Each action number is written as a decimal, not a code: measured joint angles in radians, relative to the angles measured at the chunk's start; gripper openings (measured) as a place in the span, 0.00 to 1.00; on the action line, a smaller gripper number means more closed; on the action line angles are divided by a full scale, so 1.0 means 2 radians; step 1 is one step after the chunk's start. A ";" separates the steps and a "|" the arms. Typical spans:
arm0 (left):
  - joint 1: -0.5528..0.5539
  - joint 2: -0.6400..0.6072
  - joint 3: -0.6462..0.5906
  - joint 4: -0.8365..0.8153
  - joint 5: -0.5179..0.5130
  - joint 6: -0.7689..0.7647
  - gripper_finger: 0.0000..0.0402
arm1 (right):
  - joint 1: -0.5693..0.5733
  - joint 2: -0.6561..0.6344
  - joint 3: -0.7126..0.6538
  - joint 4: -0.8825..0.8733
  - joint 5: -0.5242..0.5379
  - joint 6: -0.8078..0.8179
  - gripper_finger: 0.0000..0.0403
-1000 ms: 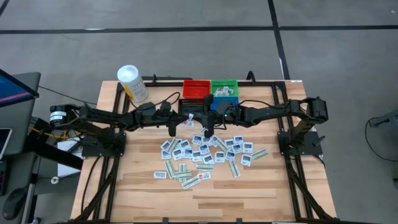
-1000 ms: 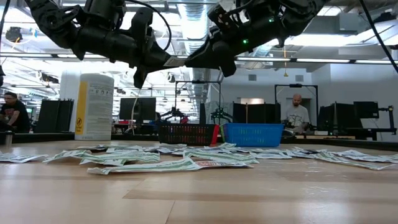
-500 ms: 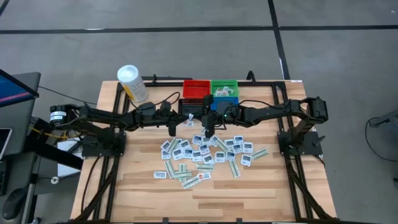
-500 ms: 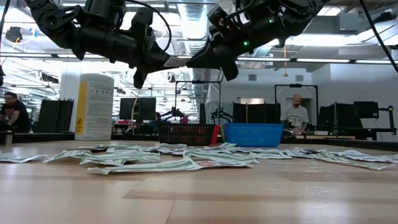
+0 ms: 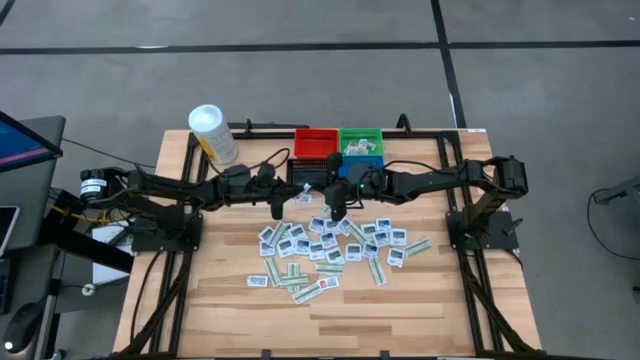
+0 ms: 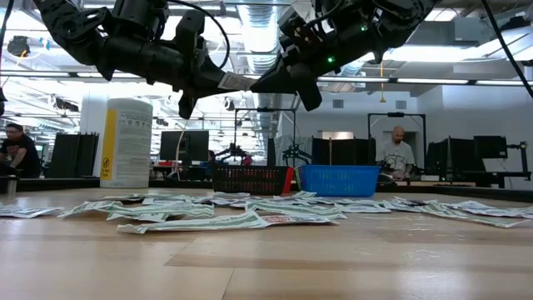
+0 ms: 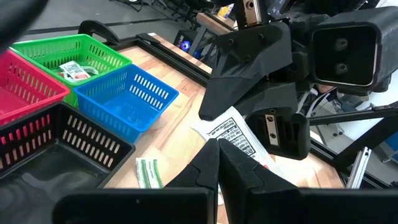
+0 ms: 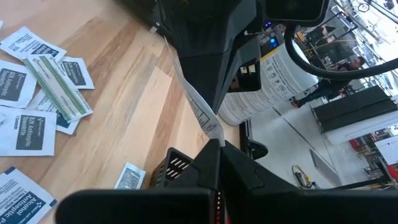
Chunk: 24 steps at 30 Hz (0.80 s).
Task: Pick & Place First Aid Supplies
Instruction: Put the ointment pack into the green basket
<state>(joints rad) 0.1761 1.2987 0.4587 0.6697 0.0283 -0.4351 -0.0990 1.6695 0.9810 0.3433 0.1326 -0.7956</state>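
Grey floor (image 5: 300, 80), ceiling lights (image 6: 466, 60), possibly 2 seated people

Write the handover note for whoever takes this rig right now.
Left hand: shut on a white square printed packet, raised above the wooden table.
Right hand: shut on the same packet's other edge, so this looks like a mid-air hand-over.
Supplies: most flat white packets and pale green strips lie scattered mid-table.
Done: a few packets lie in the green plastic bin.
To do: release one hand, bin the held packet, then clear the pile.
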 joint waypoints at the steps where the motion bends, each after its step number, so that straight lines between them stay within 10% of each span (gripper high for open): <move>1: 0.000 0.000 0.000 0.000 -0.002 0.000 0.02 | 0.000 0.000 0.000 0.000 0.000 0.000 0.00; 16: 0.000 0.000 0.000 0.004 -0.080 0.041 0.26 | 0.000 0.000 0.000 -0.031 0.021 0.012 0.00; 24: 0.000 -0.013 0.000 0.004 -0.085 0.075 0.33 | -0.018 -0.025 0.000 -0.115 0.083 0.156 0.00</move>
<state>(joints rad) 0.1764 1.2724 0.4594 0.6778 -0.1422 -0.2844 -0.1345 1.6187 0.9802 0.1128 0.2986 -0.4843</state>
